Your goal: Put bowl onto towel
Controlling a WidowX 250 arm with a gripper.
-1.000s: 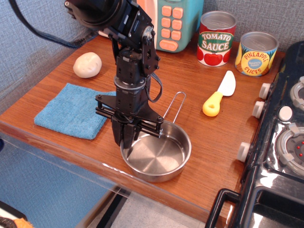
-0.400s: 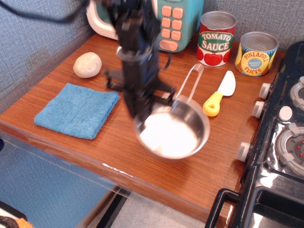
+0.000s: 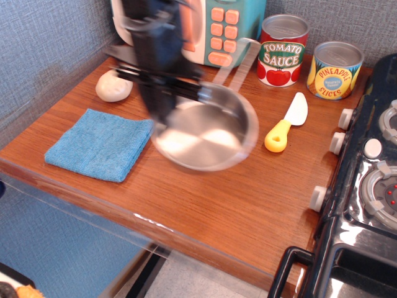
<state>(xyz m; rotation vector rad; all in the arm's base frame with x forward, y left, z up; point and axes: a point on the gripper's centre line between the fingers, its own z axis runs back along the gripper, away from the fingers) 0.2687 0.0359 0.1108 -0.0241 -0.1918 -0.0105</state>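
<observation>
My gripper point(image 3: 162, 118) pinches the left rim of the steel bowl point(image 3: 208, 130); motion blur smears the fingers, so their exact placing on the rim is unclear, but the bowl hangs from them, lifted off the wooden counter point(image 3: 236, 198).

Change since a second ago: then the bowl sat flat on the counter near the front edge, my fingers closing on its left rim. Four tenths of a second ago it was already raised and tilted, mid-counter. Now it has shifted further left and toward the back, and its left edge hangs just beside the right edge of the blue towel point(image 3: 99, 144). Not over the towel yet. The wire loop handle point(image 3: 239, 59) points up and back toward the toy microwave point(image 3: 214, 28).

My arm has swung left with it, now covering part of the microwave front.

Unmoved across all frames:
- towel, flat at the front left of the counter
- white potato-like lump point(image 3: 113, 85) behind the towel
- tomato sauce can point(image 3: 283, 49) and pineapple slices can point(image 3: 335, 69) at the back right
- yellow-handled toy knife point(image 3: 285, 123), right of the bowl and apart from it
- toy stove point(image 3: 366, 186) along the right side
</observation>
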